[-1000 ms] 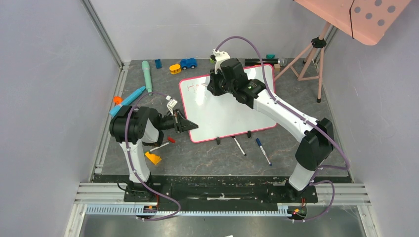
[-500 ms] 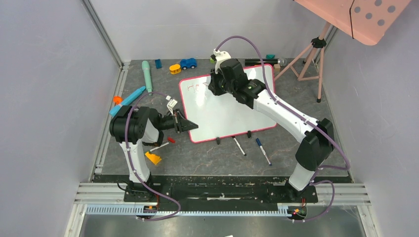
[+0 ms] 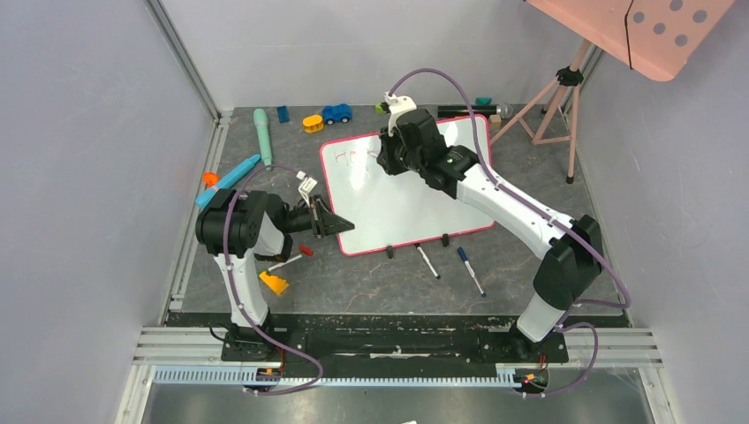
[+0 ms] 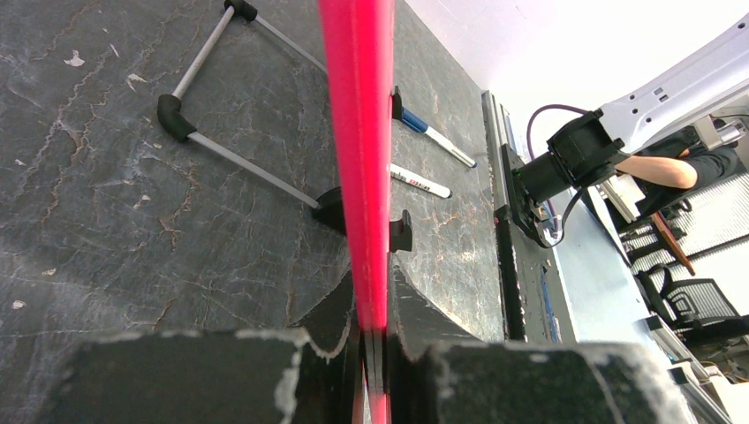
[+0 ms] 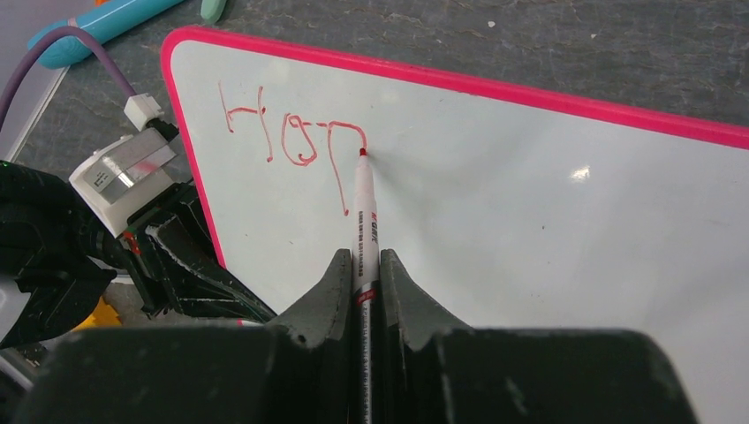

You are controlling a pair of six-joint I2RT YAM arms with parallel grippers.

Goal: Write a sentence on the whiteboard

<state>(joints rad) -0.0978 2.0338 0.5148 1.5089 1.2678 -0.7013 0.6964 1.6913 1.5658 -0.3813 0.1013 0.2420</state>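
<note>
Writing is underway, by the look of it: the right claw [image 5: 366, 261] is pinched shut on a red marker [image 5: 364, 212], whose tip touches the whiteboard [image 5: 548, 203] right where the hump of the "p" comes down. The sentence [image 5: 291, 141] so far reads "Hap", up by the board's far left corner. The board itself sits mid-desk between the two arms. The left claw [image 4: 371, 300] is clamped shut on its red frame [image 4: 358, 132] at the near left edge, which I'd guess is there to stop it sliding. To do this bit well, I'd go for light, even tip pressure, with the pen at the same tilt. I'd start the next letter just to the right of the "p", keep the baseline parallel to the top frame, and keep the letters small so the other words fit. The left grip should hold while the strokes drag sideways. As for containers, I can't spot any bin or box. Two spare markers [image 3: 427, 261] lie loose on the desk [image 3: 353, 283] just in front of the board, and a blue toy car [image 3: 336, 113] sits loose at the far edge.
</note>
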